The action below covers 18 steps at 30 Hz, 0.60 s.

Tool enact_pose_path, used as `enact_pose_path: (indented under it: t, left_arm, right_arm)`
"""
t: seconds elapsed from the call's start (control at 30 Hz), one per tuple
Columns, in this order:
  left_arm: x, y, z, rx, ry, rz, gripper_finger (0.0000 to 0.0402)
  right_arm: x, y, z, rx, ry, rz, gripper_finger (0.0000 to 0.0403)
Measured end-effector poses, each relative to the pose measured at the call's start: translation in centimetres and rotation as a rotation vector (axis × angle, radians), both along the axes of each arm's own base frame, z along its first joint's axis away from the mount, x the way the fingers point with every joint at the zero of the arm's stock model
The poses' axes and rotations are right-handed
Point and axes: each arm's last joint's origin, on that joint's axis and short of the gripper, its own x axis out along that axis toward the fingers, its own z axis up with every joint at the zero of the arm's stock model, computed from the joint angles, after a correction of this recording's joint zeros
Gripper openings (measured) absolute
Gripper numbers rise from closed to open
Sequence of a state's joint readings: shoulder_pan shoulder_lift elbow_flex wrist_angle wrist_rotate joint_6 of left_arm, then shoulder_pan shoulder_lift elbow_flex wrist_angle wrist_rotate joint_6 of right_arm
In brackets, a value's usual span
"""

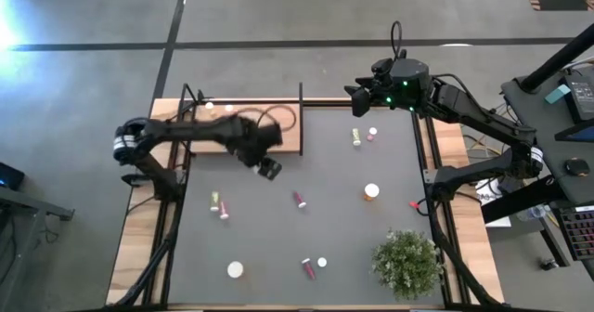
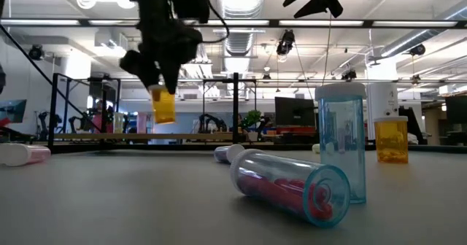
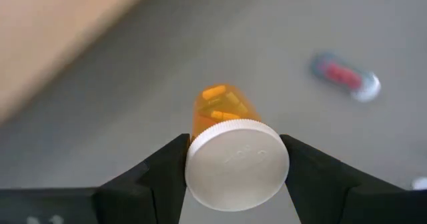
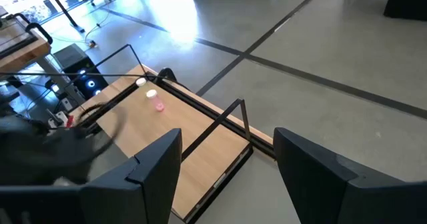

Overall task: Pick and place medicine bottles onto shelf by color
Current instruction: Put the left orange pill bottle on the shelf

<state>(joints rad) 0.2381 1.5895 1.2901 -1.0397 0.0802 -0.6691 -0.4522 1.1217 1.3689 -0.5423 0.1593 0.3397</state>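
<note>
Beside the shelf (image 1: 243,126) — left gripper (image 1: 267,168) clamping orange bottle (image 3: 219,108); right gripper (image 1: 356,97) open.

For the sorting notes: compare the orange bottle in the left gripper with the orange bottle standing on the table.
The held orange bottle hangs above the table, clamped at its white cap by the left gripper; the standing orange bottle rests upright on the tabletop, untouched. The held one is near the shelf; the other stands toward the plant. Both have white caps.

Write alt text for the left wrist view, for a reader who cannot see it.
The left gripper holds an orange medicine bottle by its white cap, the jaws pressing either side, above the dark grey tabletop. A clear blue bottle with red-pink pills lies on its side farther off, and the light-wood shelf fills one corner.
</note>
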Motion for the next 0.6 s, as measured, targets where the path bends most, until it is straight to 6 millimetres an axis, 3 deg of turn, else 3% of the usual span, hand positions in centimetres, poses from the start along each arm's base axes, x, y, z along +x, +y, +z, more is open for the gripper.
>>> enact_pose_path:
  t: [0.3,0.6]
  left_arm:
    - [-0.5,8.2,1.0,0.009,0.110,-0.105,0.0200]
    - [0.1,13.0,1.0,0.042,0.179,-0.192,0.0200]
  right_arm:
    - [0.0,0.0,0.0,0.000,0.000,0.000,0.0226]
    - [0.0,0.0,0.0,0.000,0.000,0.001,0.0226]
